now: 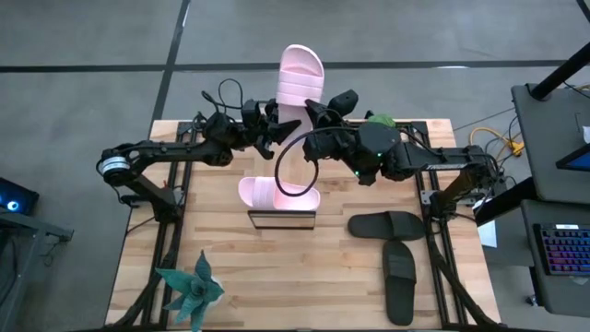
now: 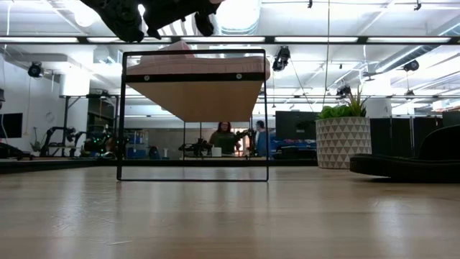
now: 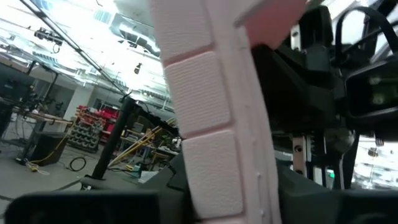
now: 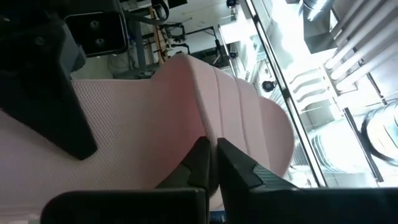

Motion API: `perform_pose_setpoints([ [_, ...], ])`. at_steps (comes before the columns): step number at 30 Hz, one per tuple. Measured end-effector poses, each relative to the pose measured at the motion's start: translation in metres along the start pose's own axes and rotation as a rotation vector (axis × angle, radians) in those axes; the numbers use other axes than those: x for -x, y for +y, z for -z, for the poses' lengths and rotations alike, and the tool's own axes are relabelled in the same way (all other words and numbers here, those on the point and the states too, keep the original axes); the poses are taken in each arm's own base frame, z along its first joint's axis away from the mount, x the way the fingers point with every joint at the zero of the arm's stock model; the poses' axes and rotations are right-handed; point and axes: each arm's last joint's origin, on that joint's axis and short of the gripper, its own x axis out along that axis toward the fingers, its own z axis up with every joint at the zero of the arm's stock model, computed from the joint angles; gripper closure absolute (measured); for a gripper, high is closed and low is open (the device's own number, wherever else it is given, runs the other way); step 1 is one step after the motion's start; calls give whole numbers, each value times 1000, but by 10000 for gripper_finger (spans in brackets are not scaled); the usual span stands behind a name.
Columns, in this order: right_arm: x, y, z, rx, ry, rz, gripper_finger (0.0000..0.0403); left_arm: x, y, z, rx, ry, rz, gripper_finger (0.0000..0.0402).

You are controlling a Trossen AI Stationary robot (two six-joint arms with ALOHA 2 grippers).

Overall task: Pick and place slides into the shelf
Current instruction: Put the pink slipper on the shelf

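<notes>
One light pink slide [image 1: 300, 76] is held up in the air above the table's far part, between both grippers. My left gripper [image 1: 269, 124] comes at its lower end from the left, my right gripper [image 1: 316, 115] from the right. The right one is shut on it; the left one is partly open. The other pink slide [image 1: 277, 194] lies on the plank top of the shelf [image 1: 281, 220], which stands mid-table; in the low view the shelf [image 2: 194, 79] shows with this slide [image 2: 180, 49] on it. The two black slides [image 1: 387, 224] [image 1: 399, 281] lie sole-down on the table's right near part. My left gripper is letting go of the raised pink slide near its lower end, coming level from the table's left. One finger [image 4: 62, 106] lies on the textured footbed [image 4: 124, 146]; the sole side [image 3: 205, 112] fills the left wrist view. The slide is lifted clear. My right gripper pinches the raised slide at the strap's edge [image 4: 208, 127], where strap meets footbed, between its nearly closed fingers [image 4: 239, 168]. It comes level from the table's right. The slide stands about upright, clear of the table, its open-toe end up.
A green artificial plant [image 1: 191, 290] stands at the table's near left corner. A small green object [image 1: 380, 120] sits behind the right arm. Bare tabletop [image 1: 221, 267] lies in front of the shelf. People sit in the room behind the table [image 2: 224, 137].
</notes>
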Motion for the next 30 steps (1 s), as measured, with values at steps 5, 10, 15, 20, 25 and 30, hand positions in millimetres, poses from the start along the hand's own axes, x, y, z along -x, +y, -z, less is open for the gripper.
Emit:
perform_pose_setpoints([
  [5, 0, -1, 0, -3, -14, -1, 394, 0, -1, 1, -41, 20, 39, 285],
  [10, 1, -2, 0, -5, -32, -2, 394, 0, -2, 1, -44, 41, 79, 242],
  [15, 3, -7, 3, -11, -31, 2, 394, 2, -2, -2, -50, 51, 107, 204],
  [20, 7, -16, 8, -38, -34, 15, 394, 7, -5, -10, -65, 49, 136, 188],
  [25, 9, -20, 10, -51, -33, 19, 394, 11, -10, -18, -76, 60, 191, 186],
  [30, 11, -19, 12, -59, -42, -4, 394, 18, -18, -30, -150, 97, 318, 186],
])
